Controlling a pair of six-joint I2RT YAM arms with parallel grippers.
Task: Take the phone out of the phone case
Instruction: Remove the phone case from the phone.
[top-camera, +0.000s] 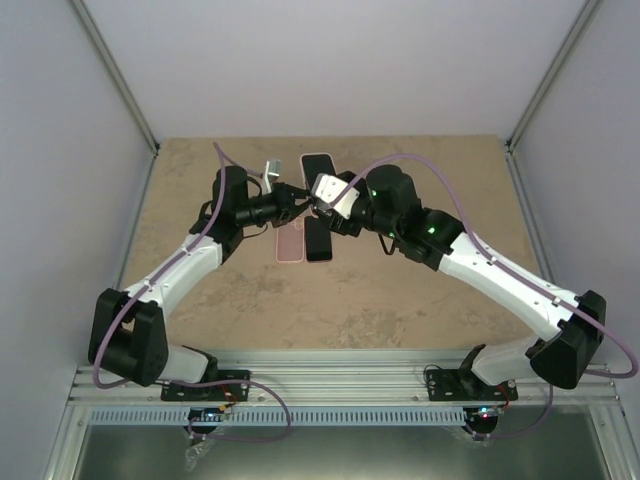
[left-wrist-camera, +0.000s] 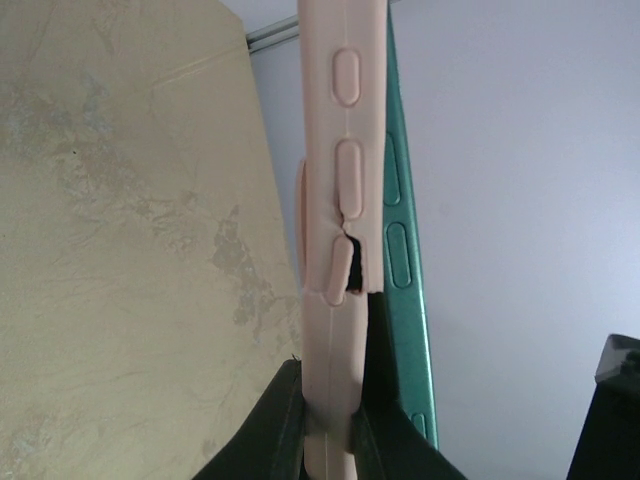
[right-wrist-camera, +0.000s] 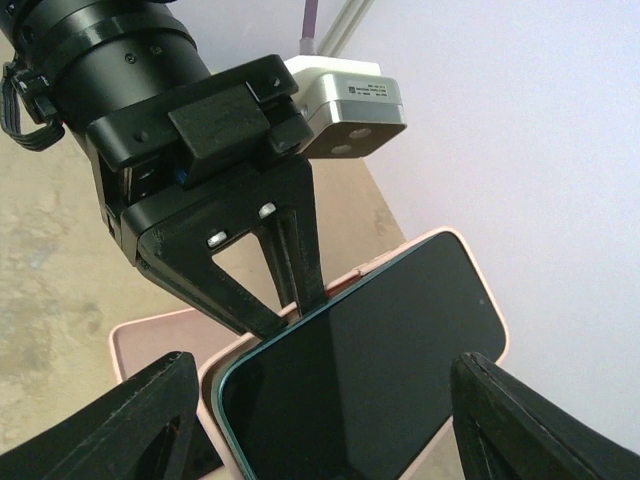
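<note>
The left gripper (left-wrist-camera: 330, 400) is shut on the long edge of a pink phone case (left-wrist-camera: 345, 150) and holds it off the table. The phone's teal edge (left-wrist-camera: 405, 260) stands just right of the case, and the gap widens toward the near end. In the right wrist view the dark phone screen (right-wrist-camera: 370, 360) sits in the pink rim (right-wrist-camera: 497, 320), with the left gripper's fingers (right-wrist-camera: 295, 270) pinching the far edge. The right gripper (right-wrist-camera: 325, 400) is open, its fingers wide over the screen. From above, both grippers (top-camera: 297, 197) (top-camera: 325, 200) meet over the phone (top-camera: 318, 168); pink case (top-camera: 289, 243) shows beside its near end.
The beige stone-patterned table (top-camera: 400, 300) has white walls on three sides and metal posts at the back corners. Purple cables (top-camera: 440, 180) loop over both arms. The arm bases sit on the metal rail (top-camera: 330, 385) at the near edge.
</note>
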